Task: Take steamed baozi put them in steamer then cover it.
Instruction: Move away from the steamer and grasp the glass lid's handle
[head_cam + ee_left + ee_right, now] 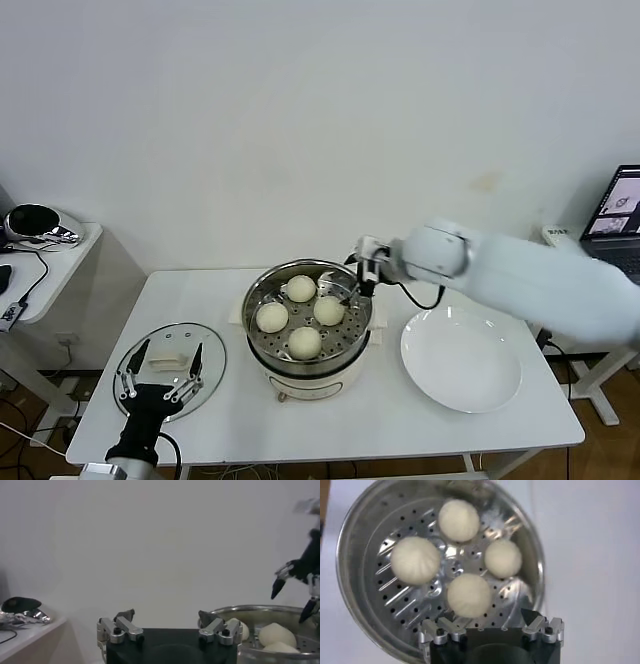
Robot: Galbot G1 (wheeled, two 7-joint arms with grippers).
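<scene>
Four steamed baozi lie in the steamer below the open right end effector.

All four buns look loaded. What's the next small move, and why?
Probably lower the open left gripper onto the cream handle of the round clear glass lid lying left of the shiny steel steamer pot. All four pale round buns sit on its perforated tray, the white plate is bare, and the right gripper, open, hangs at the pot's far rim.

baozi: cream-white | steamer: shiny steel, perforated | plate: white
</scene>
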